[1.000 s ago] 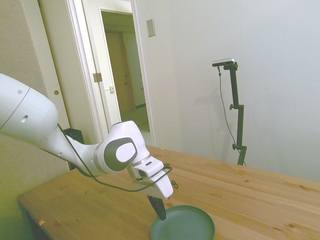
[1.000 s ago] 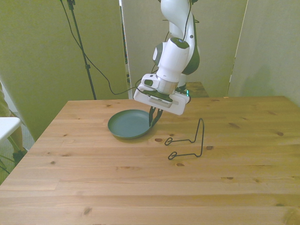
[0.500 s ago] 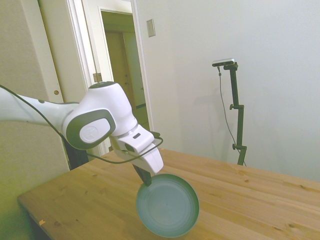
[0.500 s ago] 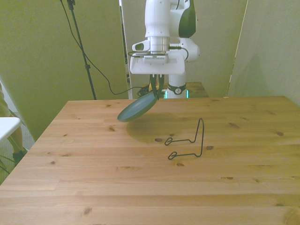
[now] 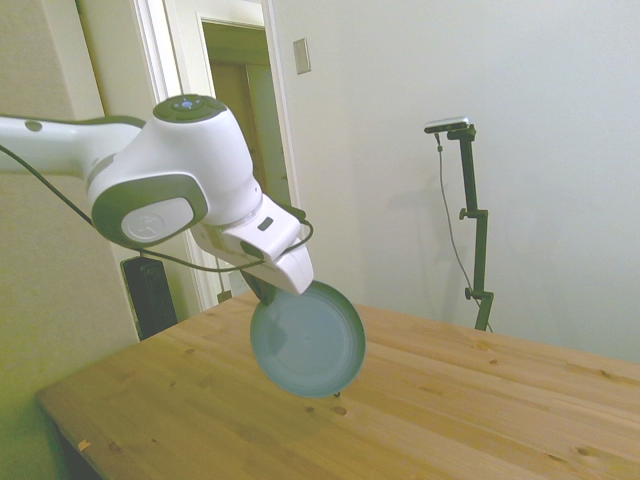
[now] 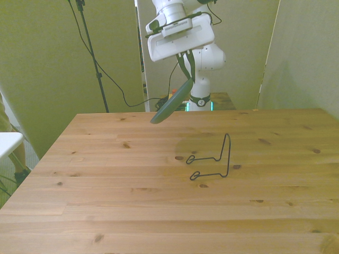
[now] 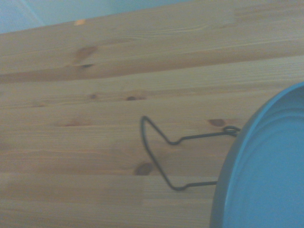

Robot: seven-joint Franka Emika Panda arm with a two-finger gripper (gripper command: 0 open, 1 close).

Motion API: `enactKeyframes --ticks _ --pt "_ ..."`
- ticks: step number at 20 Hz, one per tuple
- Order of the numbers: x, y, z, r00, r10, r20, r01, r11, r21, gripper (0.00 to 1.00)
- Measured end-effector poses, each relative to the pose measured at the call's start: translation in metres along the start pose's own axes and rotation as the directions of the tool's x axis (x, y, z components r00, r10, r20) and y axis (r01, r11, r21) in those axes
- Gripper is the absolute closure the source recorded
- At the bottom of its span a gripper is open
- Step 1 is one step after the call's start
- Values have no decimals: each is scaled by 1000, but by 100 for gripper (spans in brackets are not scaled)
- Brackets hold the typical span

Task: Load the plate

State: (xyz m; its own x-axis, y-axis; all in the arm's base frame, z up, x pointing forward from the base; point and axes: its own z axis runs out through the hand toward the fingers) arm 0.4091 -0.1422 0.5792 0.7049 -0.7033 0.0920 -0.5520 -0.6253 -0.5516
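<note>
Front view: the table (image 6: 132, 206) is bare pale pine planks with dark knots, running from left to right. On it, right of the middle, stands the wire stand (image 6: 214, 159), a thin black frame with two looped feet toward the front view's left and an upright hoop at its right end. The wrist view looks down on that stand (image 7: 161, 154) lying on the boards, with the plate's rim (image 7: 237, 156) crossing in front of one of its feet.

Above the table's far part, well clear of the wood, hangs the plate (image 6: 172, 101). It is steeply tilted and seen almost edge-on here: its line runs from upper right, where it is held, down to lower left. In the side view the plate (image 5: 307, 341) shows as a nearly full round disc, so one face turns toward that camera.

The gripper (image 6: 185, 59) is clamped on the plate's upper rim, its dark fingers (image 6: 184, 61) reaching down from the white hand. In the side view the gripper (image 5: 262, 291) is mostly hidden behind the hand and the plate.

Behind the table stand pale panels and, at the left, a thin dark pole with a cable. The side view shows a white wall, a wall switch plate and an open doorway onto a corridor.
</note>
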Motion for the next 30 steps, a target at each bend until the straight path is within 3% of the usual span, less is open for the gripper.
enactKeyframes --ticks 6,11,19,25,30 --pt "10 -13 -5 996 -21 86 19 1000 20 100" --pt "42 -17 -8 983 -60 174 51 997 55 100" --pt "66 -64 30 937 -196 289 178 980 90 100" --pt "69 -67 57 912 -208 353 185 978 99 100" --pt "90 -63 83 870 -221 441 170 974 152 100"
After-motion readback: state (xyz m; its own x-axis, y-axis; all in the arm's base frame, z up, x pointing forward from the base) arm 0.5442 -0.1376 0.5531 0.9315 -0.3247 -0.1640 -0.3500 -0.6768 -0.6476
